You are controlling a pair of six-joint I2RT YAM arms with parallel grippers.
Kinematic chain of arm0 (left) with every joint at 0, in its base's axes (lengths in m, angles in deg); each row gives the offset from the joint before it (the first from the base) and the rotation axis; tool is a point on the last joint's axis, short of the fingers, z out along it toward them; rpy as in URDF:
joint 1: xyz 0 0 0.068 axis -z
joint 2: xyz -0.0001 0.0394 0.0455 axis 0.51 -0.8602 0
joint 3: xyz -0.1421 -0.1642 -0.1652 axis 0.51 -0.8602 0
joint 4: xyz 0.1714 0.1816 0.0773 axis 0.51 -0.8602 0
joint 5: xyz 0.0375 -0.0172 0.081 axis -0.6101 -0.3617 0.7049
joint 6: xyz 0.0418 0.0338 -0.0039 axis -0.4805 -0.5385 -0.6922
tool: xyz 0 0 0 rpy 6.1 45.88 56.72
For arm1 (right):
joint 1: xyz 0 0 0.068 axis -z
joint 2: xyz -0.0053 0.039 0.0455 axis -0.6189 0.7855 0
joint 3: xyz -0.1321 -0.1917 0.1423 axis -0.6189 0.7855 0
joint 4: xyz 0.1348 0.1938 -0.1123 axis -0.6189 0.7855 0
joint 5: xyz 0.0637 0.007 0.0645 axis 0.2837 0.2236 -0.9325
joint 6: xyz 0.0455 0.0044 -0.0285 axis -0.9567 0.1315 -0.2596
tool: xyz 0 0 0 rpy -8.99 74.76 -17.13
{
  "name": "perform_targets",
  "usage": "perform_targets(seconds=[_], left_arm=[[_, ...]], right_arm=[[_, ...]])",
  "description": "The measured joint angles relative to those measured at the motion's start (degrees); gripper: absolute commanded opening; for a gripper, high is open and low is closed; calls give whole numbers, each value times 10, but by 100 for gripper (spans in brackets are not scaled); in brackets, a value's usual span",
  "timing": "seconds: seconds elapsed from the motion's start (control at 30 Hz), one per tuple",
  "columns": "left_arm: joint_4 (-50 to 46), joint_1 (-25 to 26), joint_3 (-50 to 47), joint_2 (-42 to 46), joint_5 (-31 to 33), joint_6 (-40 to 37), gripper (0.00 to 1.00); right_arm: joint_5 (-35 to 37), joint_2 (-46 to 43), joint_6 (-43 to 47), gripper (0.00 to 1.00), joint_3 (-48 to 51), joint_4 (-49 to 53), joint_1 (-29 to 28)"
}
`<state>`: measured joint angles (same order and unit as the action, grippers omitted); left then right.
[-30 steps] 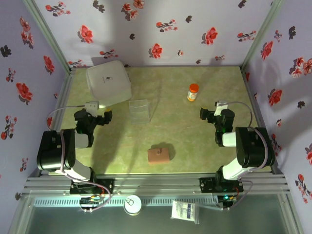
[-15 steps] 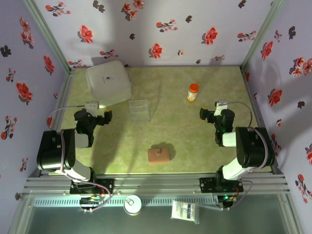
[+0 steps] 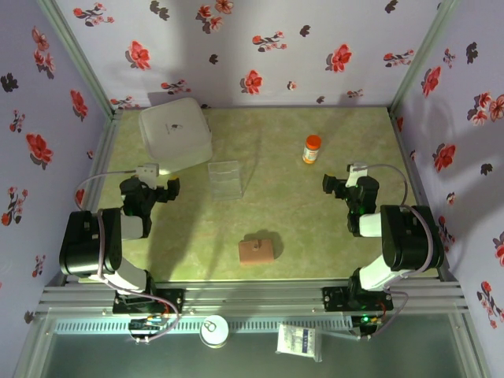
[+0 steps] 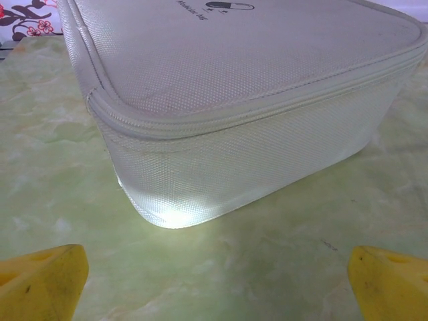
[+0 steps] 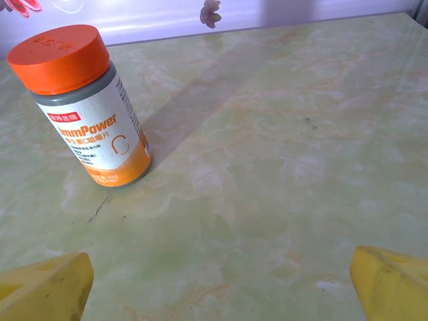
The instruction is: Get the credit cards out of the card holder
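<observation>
Nothing has shifted since the earlier frame: both arms sit parked near their bases. Left fingers (image 4: 41,282) are spread wide and empty, facing the white zipped case (image 4: 234,100) in the table's (image 3: 315,228) far left corner. Right fingers (image 5: 47,286) are just as wide, holding nothing, with the orange-capped bottle (image 5: 81,107) upright ahead of them. Between the arms, the card holder (image 3: 258,251) lies folded shut close to the near edge, and the clear box (image 3: 225,177) stands further in.
</observation>
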<state>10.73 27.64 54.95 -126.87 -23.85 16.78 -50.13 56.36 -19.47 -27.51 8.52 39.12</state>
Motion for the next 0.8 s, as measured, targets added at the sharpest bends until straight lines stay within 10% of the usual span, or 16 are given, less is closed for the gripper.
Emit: perform_targets(seconds=[0.8], left_arm=[[-137,0,43,97,68,34,100]], right_arm=[[12,-120,0,99,-39,143,-3]])
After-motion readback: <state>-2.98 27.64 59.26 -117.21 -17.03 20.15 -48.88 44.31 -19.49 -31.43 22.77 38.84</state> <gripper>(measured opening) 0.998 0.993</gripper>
